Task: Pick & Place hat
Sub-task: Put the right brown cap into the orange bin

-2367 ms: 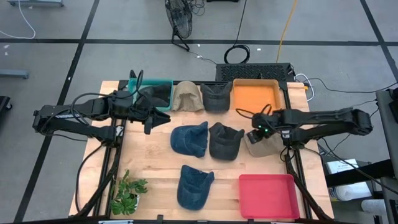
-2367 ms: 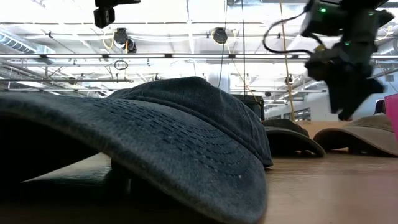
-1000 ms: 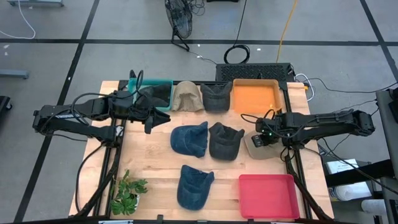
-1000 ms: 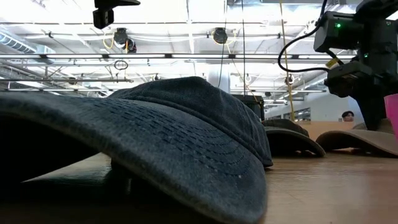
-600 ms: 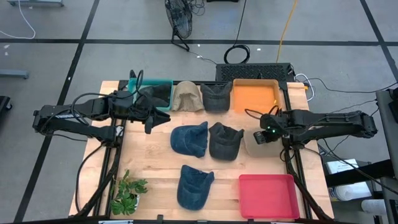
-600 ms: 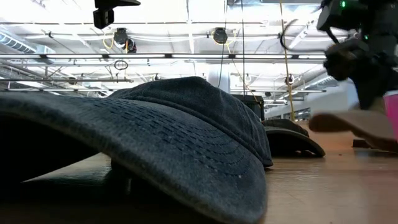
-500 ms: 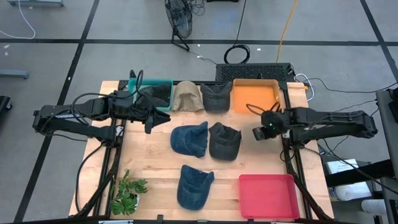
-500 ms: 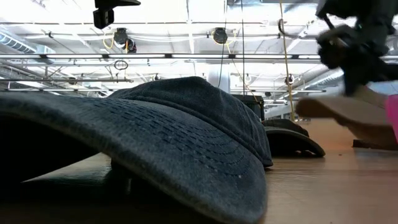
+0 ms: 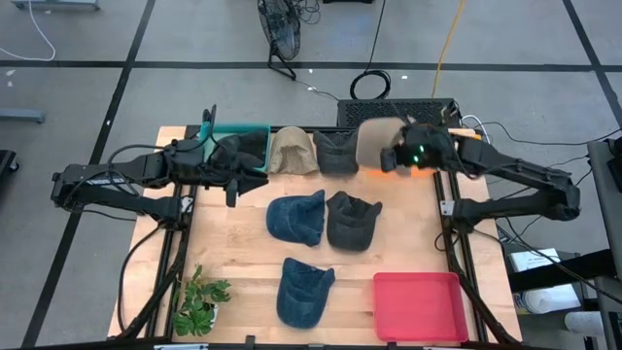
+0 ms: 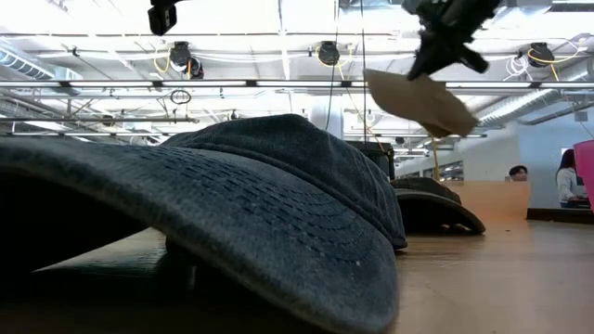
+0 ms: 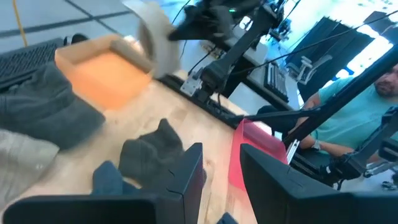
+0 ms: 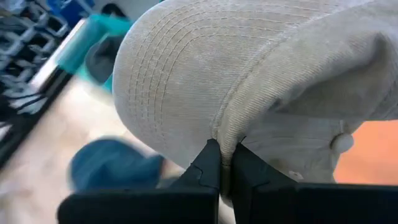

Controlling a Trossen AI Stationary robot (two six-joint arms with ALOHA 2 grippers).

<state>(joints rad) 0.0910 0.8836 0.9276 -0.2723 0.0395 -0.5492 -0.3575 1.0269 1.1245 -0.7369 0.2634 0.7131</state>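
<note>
A tan hat [image 9: 374,143] is being held aloft, pinched in the closed right gripper [image 12: 224,163], apparently over the orange tray [image 9: 420,161], while the left gripper [image 11: 221,163] is being kept partly open, gripping nothing.

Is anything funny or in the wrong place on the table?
One thing: a beige hat is up in the air, pinched by the right gripper over the orange tray. That looks deliberate. The other hats lie flat on the table.

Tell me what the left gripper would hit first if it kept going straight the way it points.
Likely the dark gray hat lying just past the left gripper; its jaws stand open. Depth is unclear, so it might pass over it.
</note>
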